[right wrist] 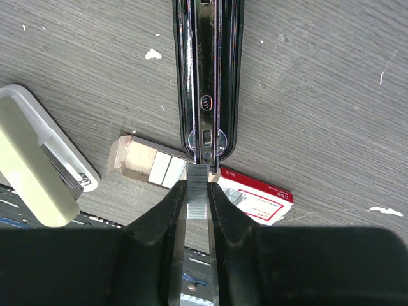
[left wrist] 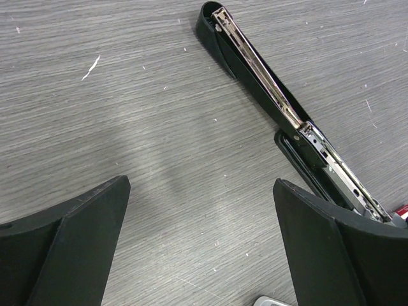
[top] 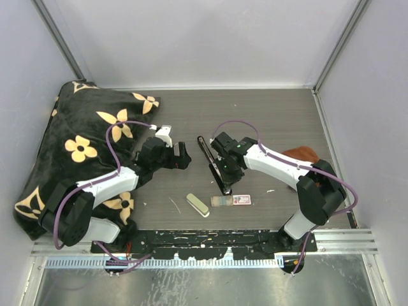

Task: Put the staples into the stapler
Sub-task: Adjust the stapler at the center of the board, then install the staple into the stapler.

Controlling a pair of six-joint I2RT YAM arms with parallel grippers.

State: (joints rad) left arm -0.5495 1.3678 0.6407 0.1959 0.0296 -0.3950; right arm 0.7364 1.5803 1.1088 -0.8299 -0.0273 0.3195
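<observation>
The black stapler (top: 205,152) lies opened flat in the middle of the table, its metal channel facing up (left wrist: 268,89). My right gripper (right wrist: 197,191) is shut on the staples (right wrist: 197,173), a silvery strip. The strip's front end sits at the near end of the stapler (right wrist: 207,76). In the top view this gripper (top: 224,173) hovers over the stapler's near end. The red-and-white staple box (right wrist: 255,194) and its cardboard tray (right wrist: 143,162) lie just beneath. My left gripper (left wrist: 201,185) stands open over bare table, left of the stapler, holding nothing.
A cream-green oblong (top: 197,204) lies left of the staple box (top: 241,199). A black bag with yellow flowers (top: 76,146) fills the table's left side. An orange-brown object (top: 303,153) sits behind the right arm. Grey walls enclose the table.
</observation>
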